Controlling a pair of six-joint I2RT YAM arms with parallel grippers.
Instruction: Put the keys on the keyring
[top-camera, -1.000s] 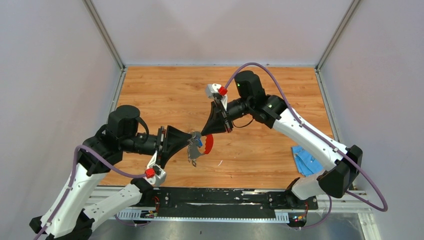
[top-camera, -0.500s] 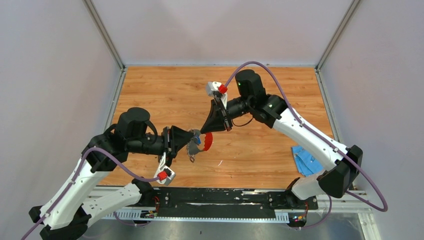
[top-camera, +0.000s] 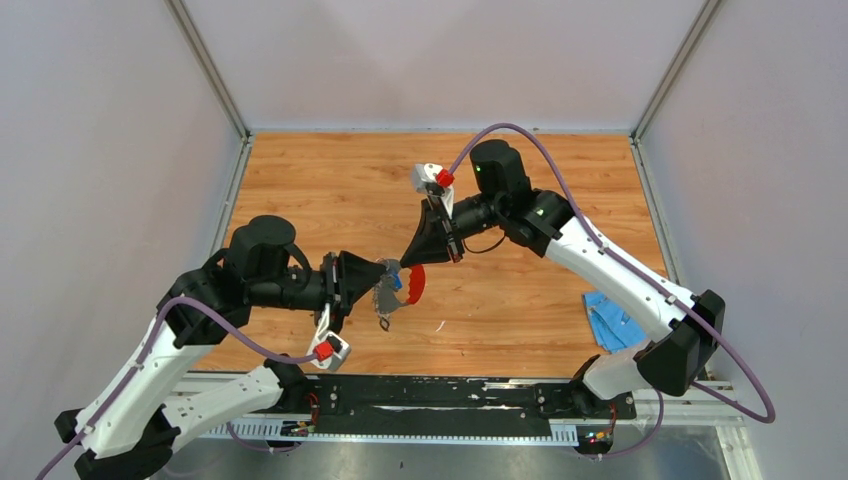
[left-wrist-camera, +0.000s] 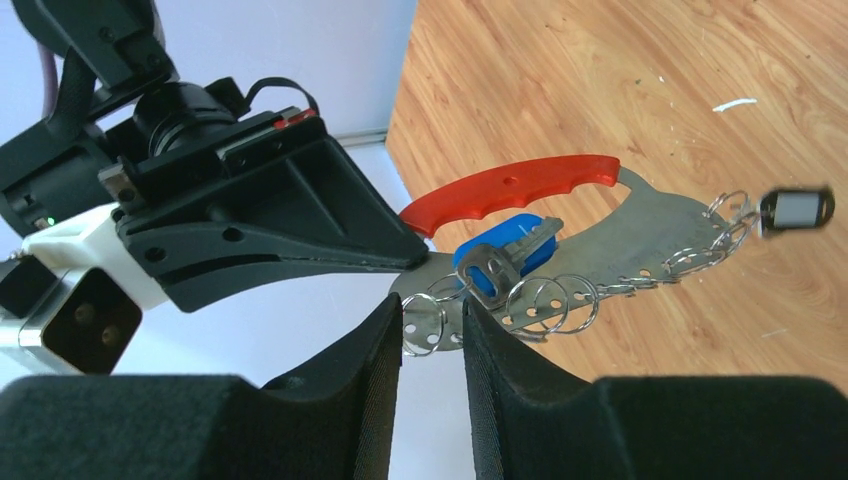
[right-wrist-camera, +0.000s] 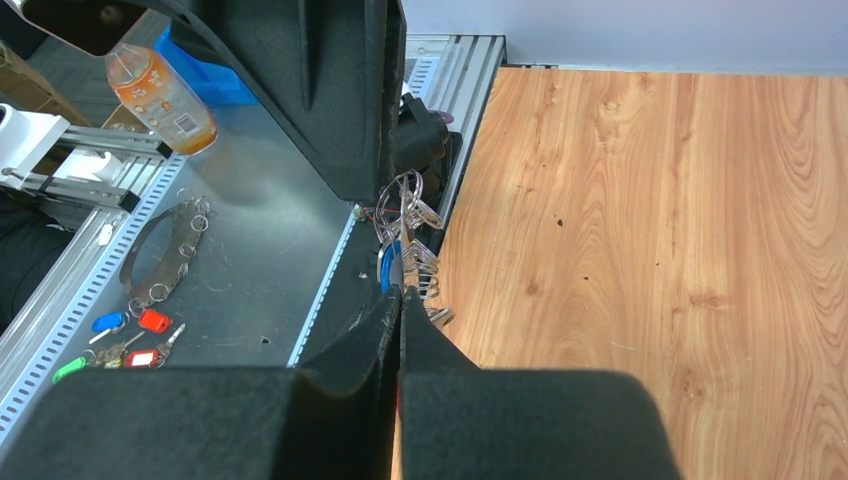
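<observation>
The keyring (top-camera: 413, 284), a red handle on a grey metal plate (left-wrist-camera: 640, 235) edged with split rings, hangs above the table's middle. My right gripper (top-camera: 412, 268) is shut on its end; the right wrist view shows the fingers pressed together (right-wrist-camera: 400, 292) with the rings (right-wrist-camera: 412, 215) just beyond. My left gripper (left-wrist-camera: 432, 305) is open a narrow way, its jaws either side of one split ring (left-wrist-camera: 425, 322). A silvery key with a blue head (left-wrist-camera: 500, 258) lies against the plate by the right fingertip. A small black tag (left-wrist-camera: 797, 208) dangles from the plate's far end.
A blue cloth (top-camera: 612, 320) lies at the table's right front. A white scrap (top-camera: 439, 325) lies on the wood below the keyring. Beyond the table's edge, the right wrist view shows an orange bottle (right-wrist-camera: 160, 95), another ring plate (right-wrist-camera: 160, 250) and coloured tags (right-wrist-camera: 130, 335).
My left wrist has turned a little, and the arm has shifted a little. Its jaws have narrowed slightly round the ring. The right arm and keyring have held still.
</observation>
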